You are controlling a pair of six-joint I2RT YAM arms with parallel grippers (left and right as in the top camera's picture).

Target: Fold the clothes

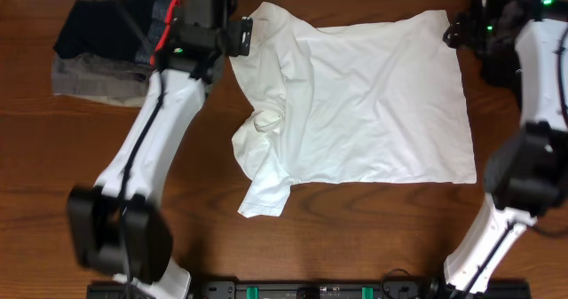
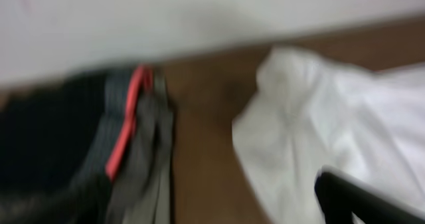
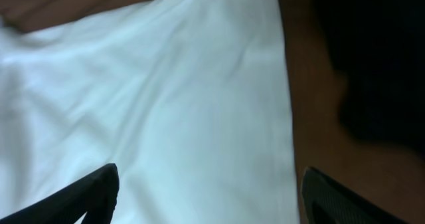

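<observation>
The white T-shirt lies spread on the wooden table, with its left side rumpled and one sleeve folded out toward the front. No logo shows. My left gripper hovers at the shirt's far left corner. In the blurred left wrist view two dark fingers show, one at each lower side, set wide as if open. My right gripper is at the shirt's far right corner. In the right wrist view it is open and empty, over the shirt's edge.
A pile of dark and grey clothes with a red stripe sits at the far left corner, close to my left gripper; it also shows in the left wrist view. A white wall runs behind the table's far edge.
</observation>
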